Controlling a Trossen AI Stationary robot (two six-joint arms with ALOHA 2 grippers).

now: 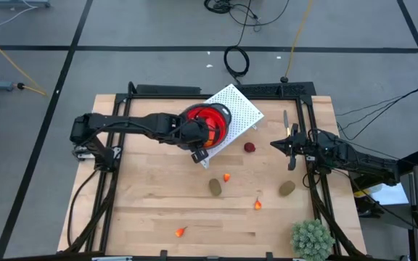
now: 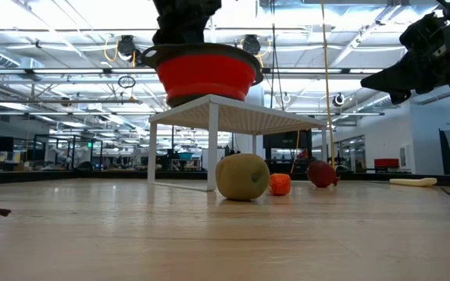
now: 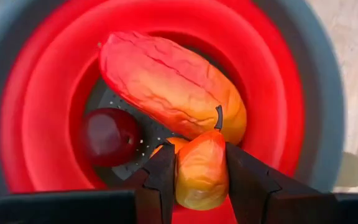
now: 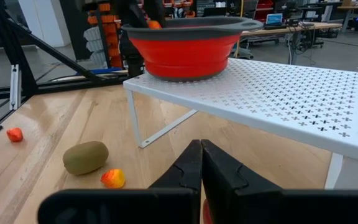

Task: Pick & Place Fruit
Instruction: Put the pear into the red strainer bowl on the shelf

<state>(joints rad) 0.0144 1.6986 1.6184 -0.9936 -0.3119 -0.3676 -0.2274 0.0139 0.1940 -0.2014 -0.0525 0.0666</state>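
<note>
A red bowl with a grey rim (image 1: 210, 110) stands on a white perforated shelf (image 1: 242, 109) at the table's far middle. In it lie a long red-orange piece (image 3: 166, 81) and a dark red ball (image 3: 107, 137). My left gripper (image 3: 199, 151) hangs over the bowl, shut on a small orange-yellow fruit piece (image 3: 201, 177). On the table rest a dark red ball (image 1: 250, 147), two brown-green ovals (image 1: 215, 187) (image 1: 287, 188) and three orange bits (image 1: 227, 176) (image 1: 257, 205) (image 1: 181, 232). My right gripper (image 4: 201, 146) waits shut at the table's right side. My left gripper pinches the small orange-yellow piece by its two opposite sides (image 3: 185, 174) between its two fingers. The fingers slant down from the table's left side, over the bowl's inside. The piece is lifted at about rim height (image 4: 154, 23), above the long red-orange piece.
A spiky green plant (image 1: 312, 238) stands at the near right corner. The white shelf's legs (image 2: 211, 144) stand on the table's far middle. The black frame rails (image 1: 318, 181) run along the table's left and right edges. Bare wood lies at the near left.
</note>
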